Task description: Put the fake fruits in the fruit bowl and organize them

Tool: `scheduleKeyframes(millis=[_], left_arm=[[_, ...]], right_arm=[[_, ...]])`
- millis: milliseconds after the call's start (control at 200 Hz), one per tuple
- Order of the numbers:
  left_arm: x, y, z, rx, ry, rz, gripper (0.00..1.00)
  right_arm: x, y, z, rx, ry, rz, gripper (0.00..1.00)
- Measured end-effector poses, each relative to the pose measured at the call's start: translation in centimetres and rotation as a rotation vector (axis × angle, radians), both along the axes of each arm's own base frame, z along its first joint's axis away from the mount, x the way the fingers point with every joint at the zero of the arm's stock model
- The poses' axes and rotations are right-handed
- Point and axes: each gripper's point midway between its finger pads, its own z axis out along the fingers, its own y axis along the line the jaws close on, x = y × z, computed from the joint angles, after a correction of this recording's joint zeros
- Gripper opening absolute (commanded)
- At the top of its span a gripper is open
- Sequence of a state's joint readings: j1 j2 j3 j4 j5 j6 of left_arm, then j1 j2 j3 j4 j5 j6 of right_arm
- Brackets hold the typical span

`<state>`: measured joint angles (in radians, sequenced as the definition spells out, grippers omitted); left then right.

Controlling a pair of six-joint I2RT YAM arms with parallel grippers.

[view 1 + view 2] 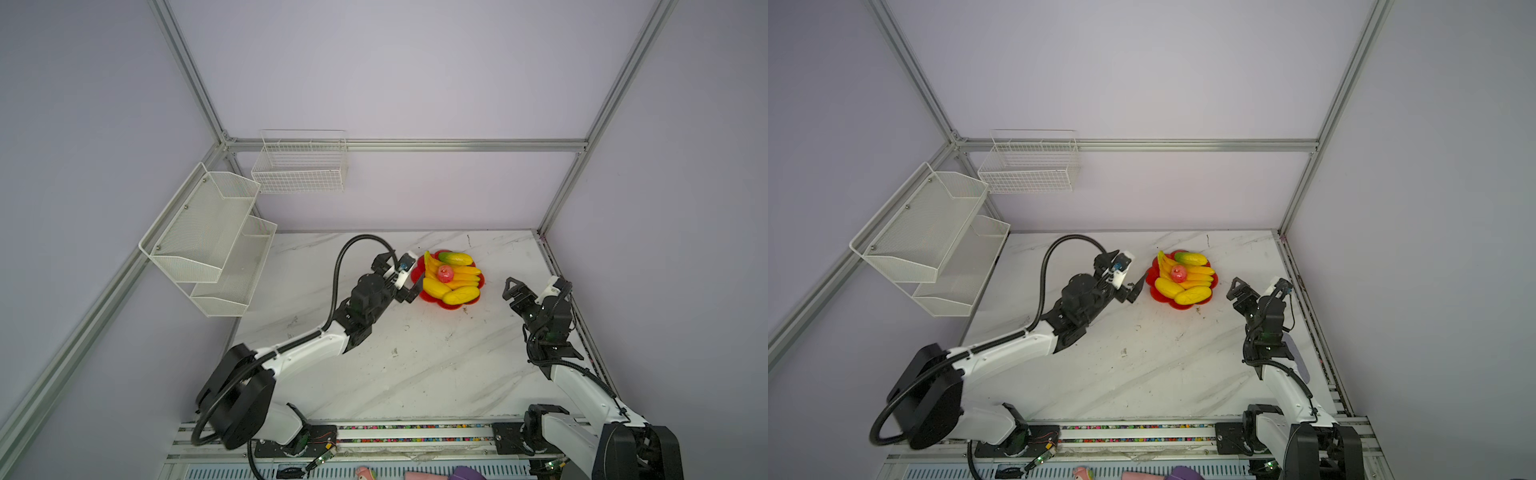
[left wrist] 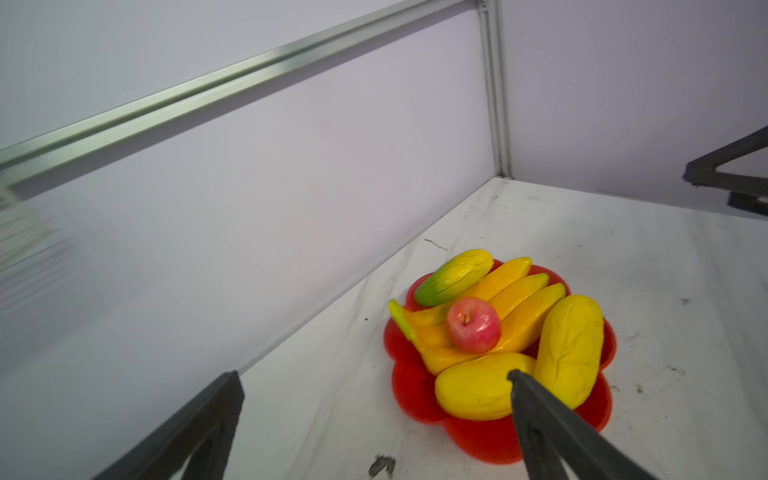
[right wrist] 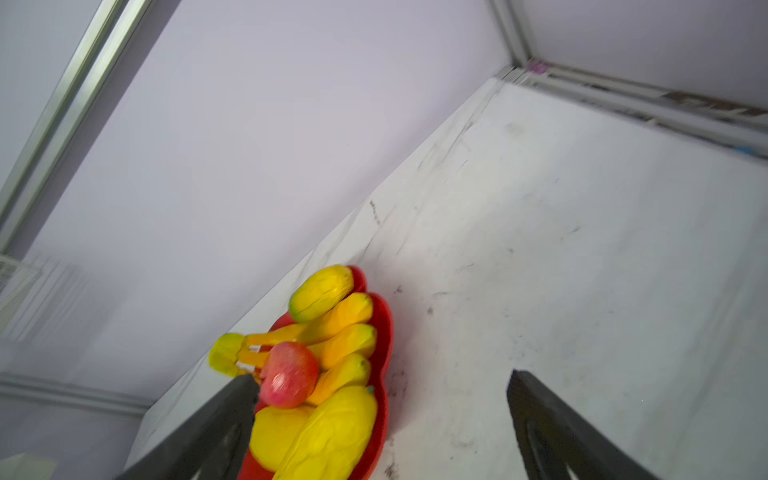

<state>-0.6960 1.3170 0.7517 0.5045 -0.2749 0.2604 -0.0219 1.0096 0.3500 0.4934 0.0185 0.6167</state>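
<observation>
We see the left end effector (image 1: 402, 272) with its jaws spread wide and nothing between them, just beside the left edge of the fruit bowl (image 1: 451, 306). In the left wrist view one finger (image 2: 540, 415) overlaps the nearer yellow mango (image 2: 478, 390); it may be hanging above it, but we cannot tell whether they touch.

The right end effector (image 1: 512, 289) is also parted and empty, near the bowl's right side but apart from it.

The red bowl sits on the marble bench (image 1: 415, 365) toward the back wall. In it lie the banana bunch (image 1: 465, 274), with the red apple (image 1: 444, 273) resting on top, the green-and-yellow mango (image 1: 455, 258) at the back, and two yellow mangoes (image 1: 461, 295) at the front.
</observation>
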Motion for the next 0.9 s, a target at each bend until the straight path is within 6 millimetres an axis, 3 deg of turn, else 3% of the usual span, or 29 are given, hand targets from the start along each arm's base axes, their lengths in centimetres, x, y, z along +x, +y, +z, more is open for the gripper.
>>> scheduleKeyframes(millis=[100, 215, 285, 340, 520, 605, 760, 810, 900], left_arm=[[-1.8, 8.6, -2.8, -0.021, 0.006, 0.254, 1.0], [-4.1, 19.3, -8.7, -0.015, 0.064, 0.591, 1.0], [-5.4, 24.0, -11.6, -0.018, 0.106, 0.741, 1.0], [-6.1, 26.6, -13.0, -0.021, 0.133, 0.826, 1.0], [-5.0, 30.3, -14.3, -0.119, 0.144, 0.921, 1.0], [-3.9, 30.7, -16.8, -0.13, 0.2, 0.908, 1.0], [-1.5, 30.3, -22.1, -0.12, 0.354, 0.859, 1.0], [-1.0, 30.1, -21.8, -0.136, 0.354, 0.844, 1.0], [0.4, 29.8, -20.1, -0.173, 0.293, 0.814, 1.0]], right_arm=[[-1.3, -2.8, -1.7, -0.041, -0.016, -0.159, 0.97], [-1.4, -4.8, -1.9, -0.162, -0.024, -0.255, 0.97], [-0.1, -5.5, -1.7, -0.252, 0.003, -0.279, 0.97], [1.1, -5.7, -1.7, -0.298, 0.005, -0.282, 0.97], [3.3, -5.1, -4.5, -0.422, 0.03, -0.209, 0.97], [4.6, -4.3, -5.2, -0.459, 0.0, -0.149, 0.97], [6.4, -0.8, -7.0, -0.54, -0.037, 0.025, 0.97], [6.4, -0.1, -7.2, -0.555, -0.031, 0.051, 0.97], [7.6, 0.8, -6.0, -0.583, -0.066, 0.071, 0.97]])
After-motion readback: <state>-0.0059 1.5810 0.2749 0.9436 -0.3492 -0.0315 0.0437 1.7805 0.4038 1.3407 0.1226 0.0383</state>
